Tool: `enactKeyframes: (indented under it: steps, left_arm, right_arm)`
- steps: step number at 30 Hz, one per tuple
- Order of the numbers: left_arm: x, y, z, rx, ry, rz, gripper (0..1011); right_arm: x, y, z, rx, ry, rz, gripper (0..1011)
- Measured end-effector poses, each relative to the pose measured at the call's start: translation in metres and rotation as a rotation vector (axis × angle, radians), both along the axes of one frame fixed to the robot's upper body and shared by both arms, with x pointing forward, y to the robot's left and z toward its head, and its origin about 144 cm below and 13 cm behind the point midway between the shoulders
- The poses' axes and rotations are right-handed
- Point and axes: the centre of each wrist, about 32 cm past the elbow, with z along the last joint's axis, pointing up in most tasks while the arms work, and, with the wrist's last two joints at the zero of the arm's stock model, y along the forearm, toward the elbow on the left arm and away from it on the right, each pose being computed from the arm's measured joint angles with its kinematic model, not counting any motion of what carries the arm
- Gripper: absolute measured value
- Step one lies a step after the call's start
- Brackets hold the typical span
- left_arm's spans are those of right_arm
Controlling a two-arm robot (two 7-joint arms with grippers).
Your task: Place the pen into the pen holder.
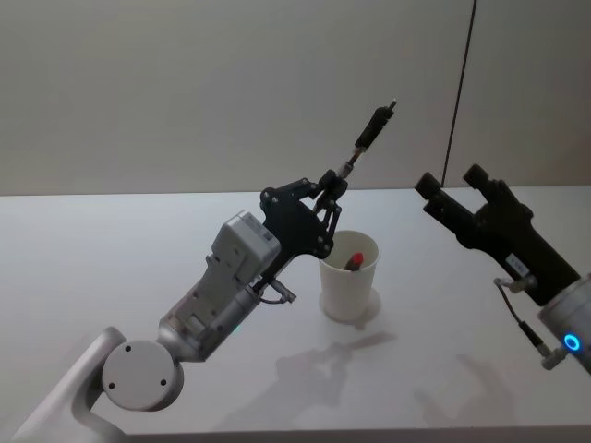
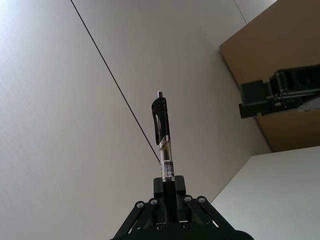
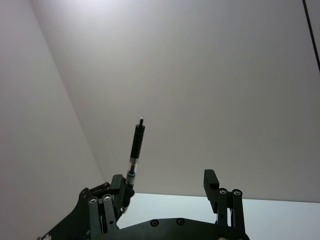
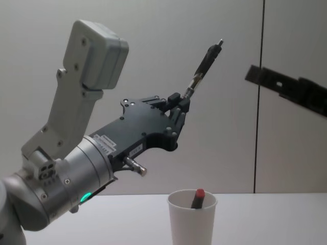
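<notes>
My left gripper [image 1: 332, 185] is shut on the lower end of a black pen [image 1: 372, 129], held high with its clicker end pointing up and to the right. The pen holder [image 1: 349, 286], a white paper cup, stands upright on the table just below and right of that gripper. A red-capped pen [image 1: 355, 261] leans inside it. The left wrist view shows the black pen [image 2: 163, 135] rising from the closed fingers [image 2: 174, 184]. From the chest, the pen [image 4: 202, 66] hangs well above the cup [image 4: 191, 222]. My right gripper [image 1: 452, 185] stands open to the right, raised and apart from both.
The white table [image 1: 138, 249] has free room left of and in front of the cup. A plain wall with a dark vertical seam [image 1: 462, 92] is behind. My right gripper [image 3: 165, 185] has nothing between its fingers, and the pen [image 3: 136, 145] shows beyond it.
</notes>
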Motion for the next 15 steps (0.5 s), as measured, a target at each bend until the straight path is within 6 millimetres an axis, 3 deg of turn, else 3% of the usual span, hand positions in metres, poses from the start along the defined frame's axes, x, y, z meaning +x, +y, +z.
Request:
enactKeyframes:
  steps: [15]
  left_arm:
    - [0.0,0.0,0.0,0.0,0.0,0.0,135]
  right_arm:
    - [0.007,0.017,0.017,0.103,0.054,0.061,1002]
